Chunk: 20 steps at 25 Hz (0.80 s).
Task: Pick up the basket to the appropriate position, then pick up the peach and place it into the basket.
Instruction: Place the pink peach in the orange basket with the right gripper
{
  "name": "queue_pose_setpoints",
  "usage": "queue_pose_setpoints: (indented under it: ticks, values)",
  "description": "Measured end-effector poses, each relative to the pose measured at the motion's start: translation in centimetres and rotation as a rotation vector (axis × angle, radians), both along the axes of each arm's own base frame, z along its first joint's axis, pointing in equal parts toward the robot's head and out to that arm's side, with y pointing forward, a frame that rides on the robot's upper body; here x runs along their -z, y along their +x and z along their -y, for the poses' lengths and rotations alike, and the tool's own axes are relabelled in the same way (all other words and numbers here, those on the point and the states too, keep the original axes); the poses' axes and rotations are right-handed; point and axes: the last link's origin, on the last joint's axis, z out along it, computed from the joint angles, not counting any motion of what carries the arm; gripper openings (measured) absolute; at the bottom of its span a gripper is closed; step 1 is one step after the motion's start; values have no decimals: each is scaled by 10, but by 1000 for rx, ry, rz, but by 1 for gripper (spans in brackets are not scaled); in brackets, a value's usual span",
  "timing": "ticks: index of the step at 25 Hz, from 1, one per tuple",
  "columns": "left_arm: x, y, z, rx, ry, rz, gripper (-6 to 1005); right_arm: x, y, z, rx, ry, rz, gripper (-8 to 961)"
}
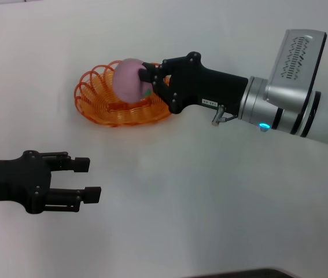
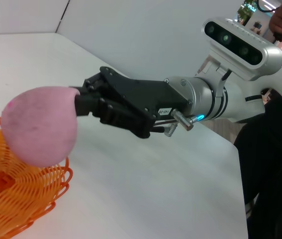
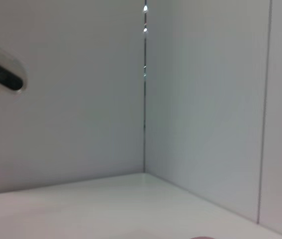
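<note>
Closed around the peach (image 1: 130,80), the right gripper (image 1: 149,81) is seen reaching in from the right edge of the white table (image 1: 210,197), its black fingers (image 1: 152,74) pressed against the fruit's side. The peach is held just above the orange basket (image 1: 103,104), over its middle; whether it touches the wire cannot be told. The basket is set on the table toward the far edge, left of centre. Near the left edge, well apart from the basket, the left gripper (image 1: 85,179) is held with its jaws spread and nothing between them.
</note>
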Motion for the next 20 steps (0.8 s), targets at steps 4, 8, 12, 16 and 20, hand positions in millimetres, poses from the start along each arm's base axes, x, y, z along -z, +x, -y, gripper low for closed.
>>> queue_pose_setpoints:
  ticks: [4, 8, 12, 16, 20]
  values:
    - [0, 0, 0, 0, 1, 3, 787, -1, 0, 0, -1, 23, -11, 43]
    - [0, 1, 0, 0, 1, 6, 787, -2, 0, 0, -3, 29, -12, 46]
    - [1, 1, 0, 0, 0, 9, 787, -2, -1, 0, -4, 30, -14, 48]
    - [2, 2, 1, 1, -3, 10, 787, -2, -1, 0, -4, 29, -14, 80]
    - [4, 2, 1, 1, -6, 6, 787, -2, 0, 0, -3, 30, -16, 148]
